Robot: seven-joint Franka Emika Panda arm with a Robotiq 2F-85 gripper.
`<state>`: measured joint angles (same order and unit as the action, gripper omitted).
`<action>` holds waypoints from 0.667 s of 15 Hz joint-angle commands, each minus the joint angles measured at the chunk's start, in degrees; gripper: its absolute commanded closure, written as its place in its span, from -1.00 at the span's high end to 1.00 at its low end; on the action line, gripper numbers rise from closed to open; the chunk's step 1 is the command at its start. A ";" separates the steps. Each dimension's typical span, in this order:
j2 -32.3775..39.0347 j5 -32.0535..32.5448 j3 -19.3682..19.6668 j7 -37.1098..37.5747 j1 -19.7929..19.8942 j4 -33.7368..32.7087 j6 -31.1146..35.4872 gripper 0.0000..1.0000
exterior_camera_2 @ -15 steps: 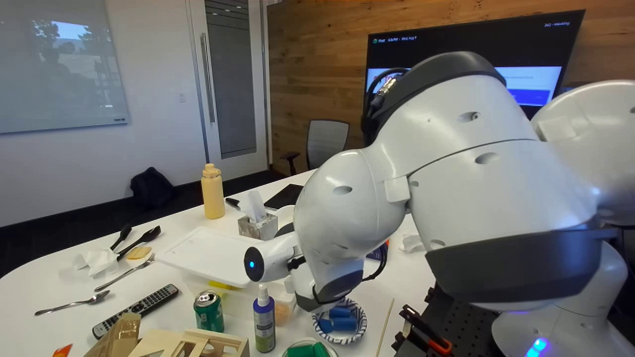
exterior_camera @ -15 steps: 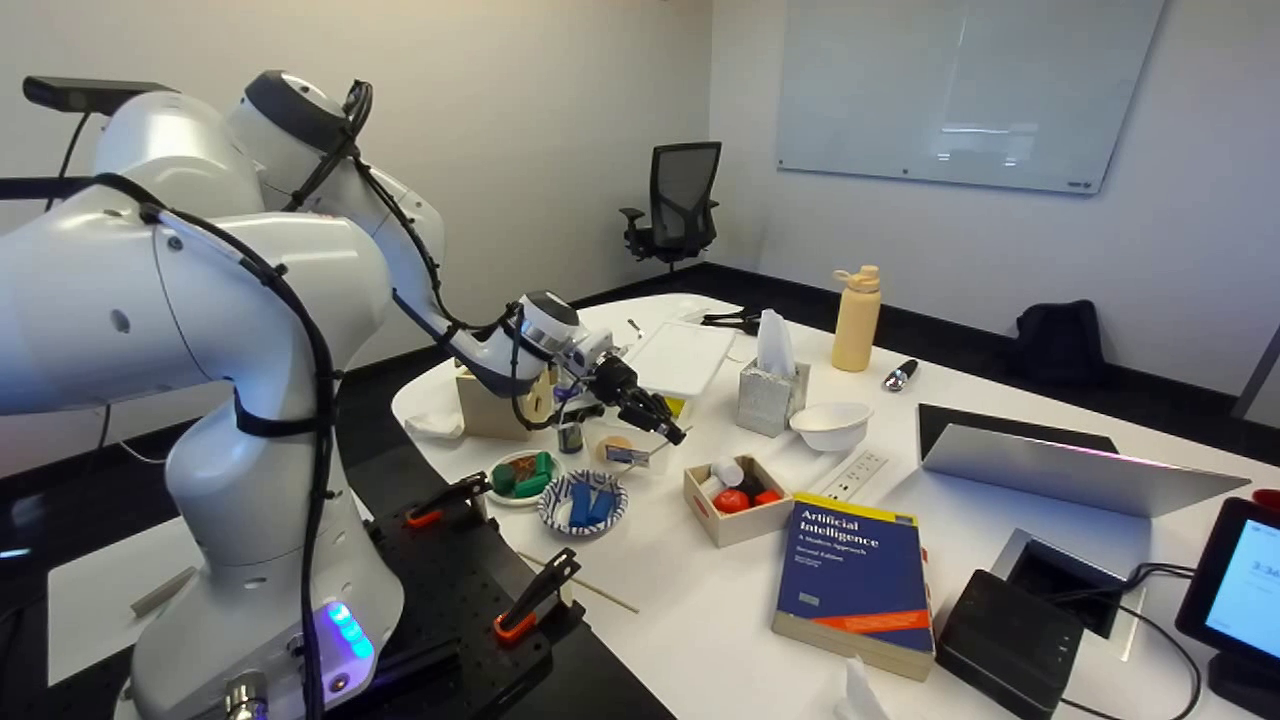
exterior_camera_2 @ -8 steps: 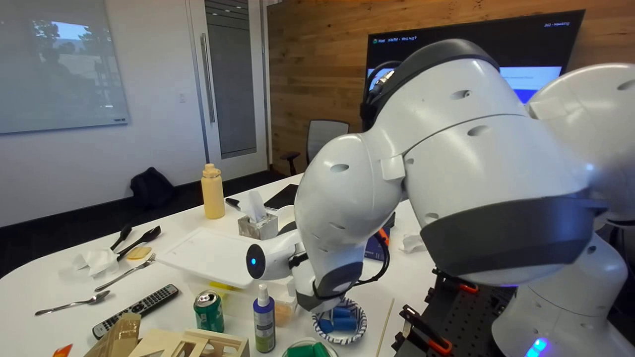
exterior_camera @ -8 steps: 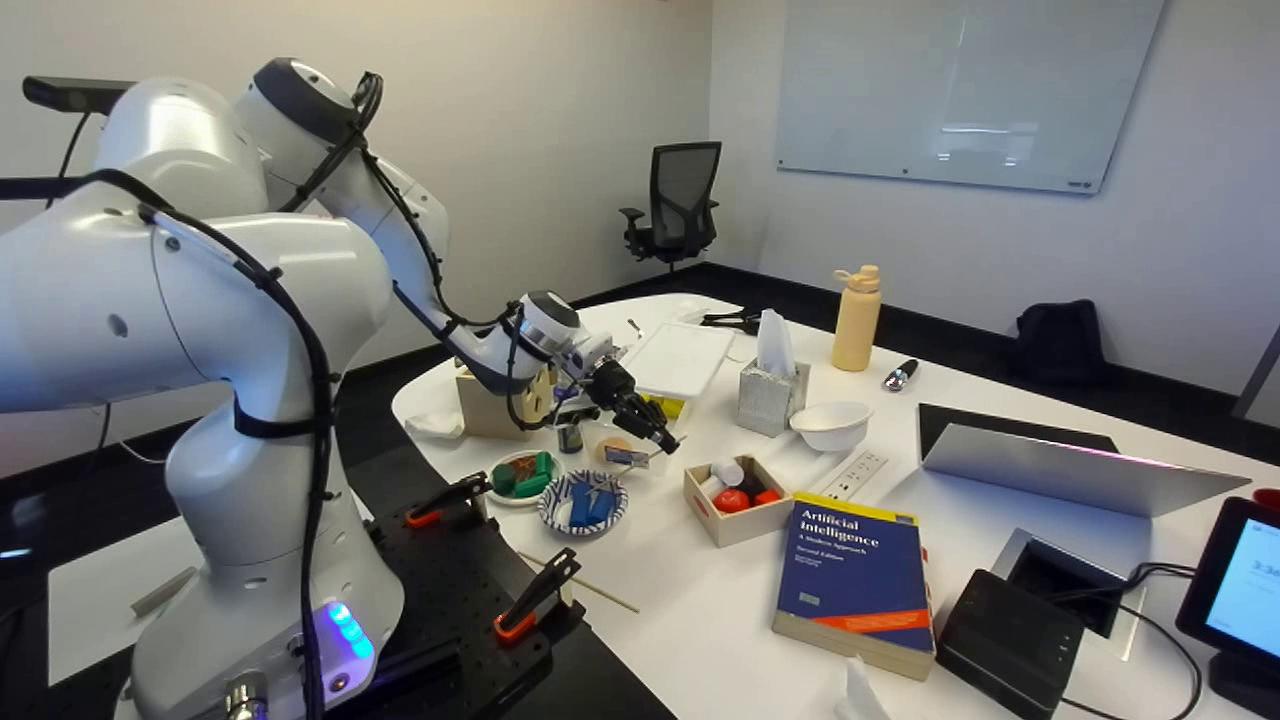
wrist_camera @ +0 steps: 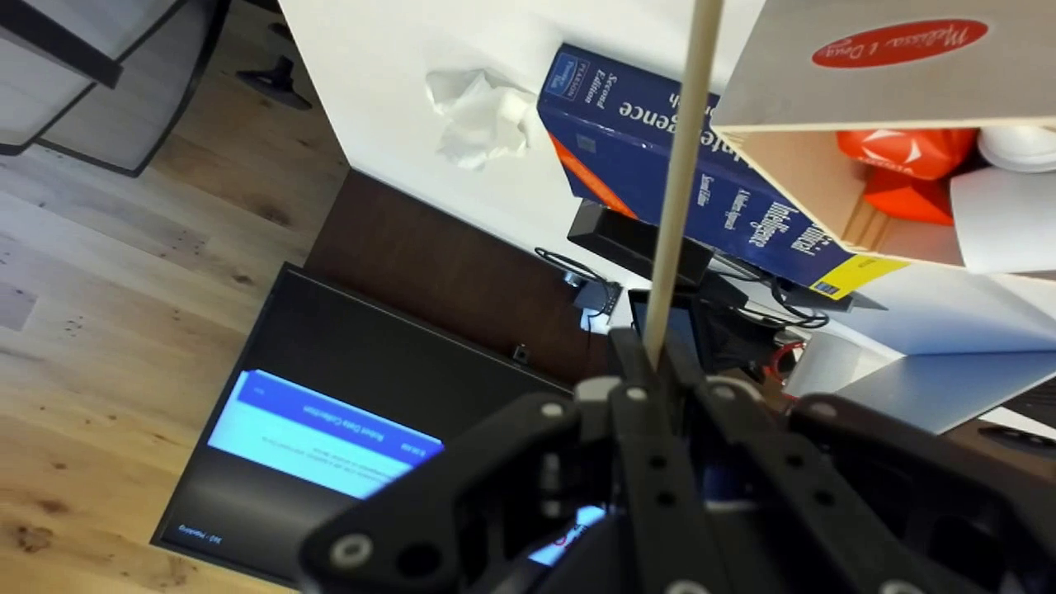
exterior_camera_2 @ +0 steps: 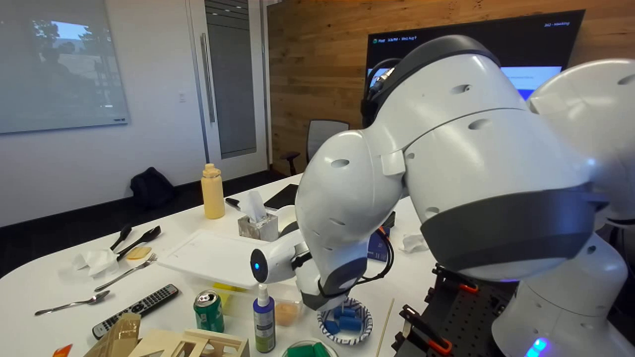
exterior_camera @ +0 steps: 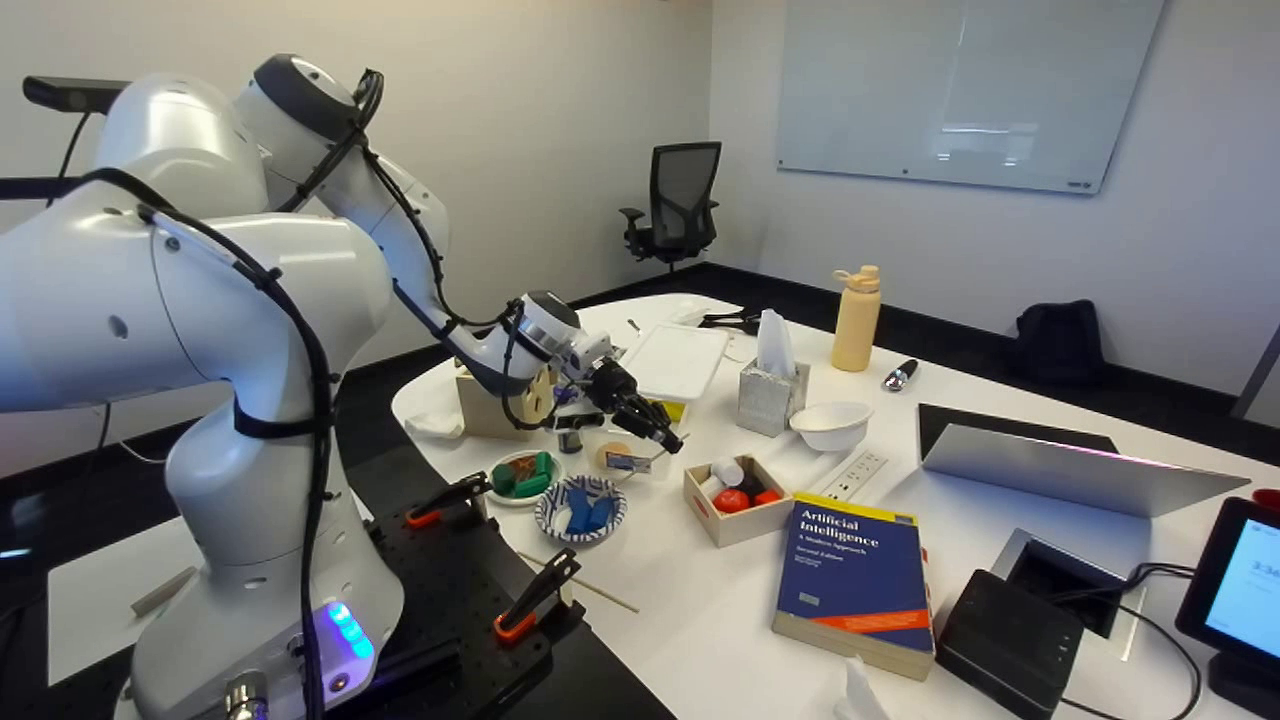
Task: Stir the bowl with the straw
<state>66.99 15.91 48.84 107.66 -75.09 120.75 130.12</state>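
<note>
The bowl (exterior_camera: 549, 510) is small, round and shallow, white with a blue pattern, and holds several blue pieces. It also shows in an exterior view (exterior_camera_2: 366, 325), partly behind the arm. My gripper (exterior_camera: 675, 440) is shut on the straw (exterior_camera: 655, 458), a thin pale stick, above the table on the far side of the bowl. The straw slants down toward the bowl's far rim; I cannot tell whether its tip touches the contents. In the wrist view the straw (wrist_camera: 681, 181) runs up from between my fingertips (wrist_camera: 658, 355); its far end and the bowl are out of view.
A plate of green pieces (exterior_camera: 520, 478) sits beside the bowl. A wooden box with red items (exterior_camera: 735, 522) and a blue book (exterior_camera: 850, 580) stand near. A lidded plastic box (exterior_camera_2: 213, 258) and spray bottle (exterior_camera_2: 264, 317) are close. Another stick (exterior_camera: 600, 593) lies on the table.
My gripper has shifted slightly, still holding the straw. The bowl has slid a little and its blue pieces have shifted. The plastic box has moved slightly.
</note>
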 commanded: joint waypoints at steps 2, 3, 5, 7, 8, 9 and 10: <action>-0.82 3.91 -0.74 8.18 -0.78 0.68 -0.28 -0.97; -1.22 4.04 -1.17 9.42 -0.46 0.57 0.16 -0.97; -2.75 3.87 -2.35 10.10 0.84 0.54 1.14 -0.97; -4.40 3.82 -3.14 8.69 2.13 0.79 1.70 -0.97; -5.16 3.90 -3.31 8.17 2.60 1.04 1.51 -0.97; -6.05 4.10 -3.28 7.68 3.44 1.25 1.72 -0.97; -7.51 4.04 -3.44 7.22 4.35 1.91 2.37 -0.97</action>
<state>65.17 18.20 46.76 115.45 -74.06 120.55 130.80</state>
